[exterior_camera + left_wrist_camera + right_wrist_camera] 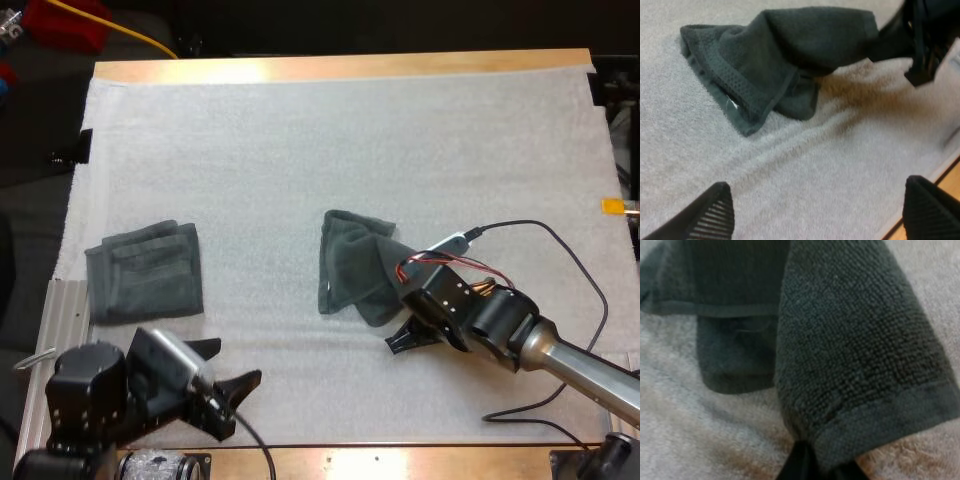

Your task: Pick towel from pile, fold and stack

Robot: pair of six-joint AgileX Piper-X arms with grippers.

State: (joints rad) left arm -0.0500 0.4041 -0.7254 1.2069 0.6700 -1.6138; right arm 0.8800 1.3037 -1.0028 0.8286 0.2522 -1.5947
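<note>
Surface [340, 68] with white mat [330, 140], left to right: folded towel [145, 272] at 9 o'clock, left tool [228, 365] at 7, fingers [715, 215] apart, loose towel [352, 265] central, at 11 o'clock off the right tool [400, 335] clamped on its near corner; left wrist view shows that corner lifted off the mat, high view hides it.

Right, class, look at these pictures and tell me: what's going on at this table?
The right tool is shut on one end of a dark grey-green towel in the middle of the white mat. It holds that end up while the rest lies on the mat. The left tool hangs open over the mat's near side, holding nothing. A folded towel lies on the mat's left side.
</note>
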